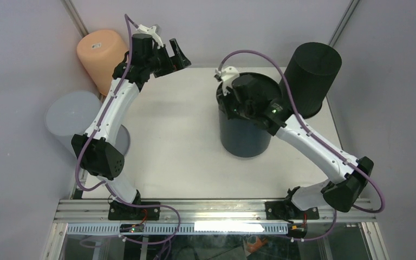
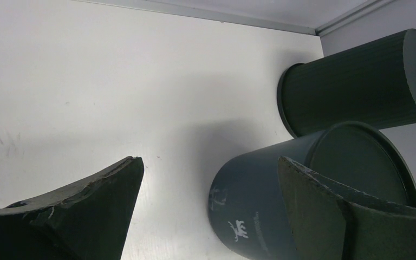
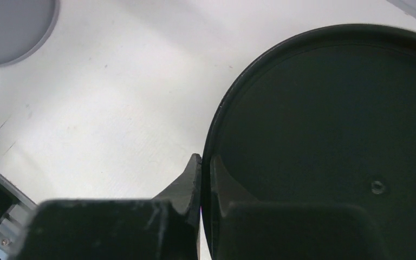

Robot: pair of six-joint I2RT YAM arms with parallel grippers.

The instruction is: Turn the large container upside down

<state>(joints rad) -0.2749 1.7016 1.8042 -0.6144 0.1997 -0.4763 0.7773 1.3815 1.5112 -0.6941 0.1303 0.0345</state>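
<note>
Slate-grey large container (image 1: 244,138) stands upright on the counter (image 1: 173,141), its rim clenched in the right claw (image 3: 205,162) directly above it; left claw (image 2: 208,162) hangs released, the container to the right of it.

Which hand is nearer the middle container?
Right. The right hand grips the rim of the container; the left hand hangs open near the far left corner of the table, clear of it.
</note>
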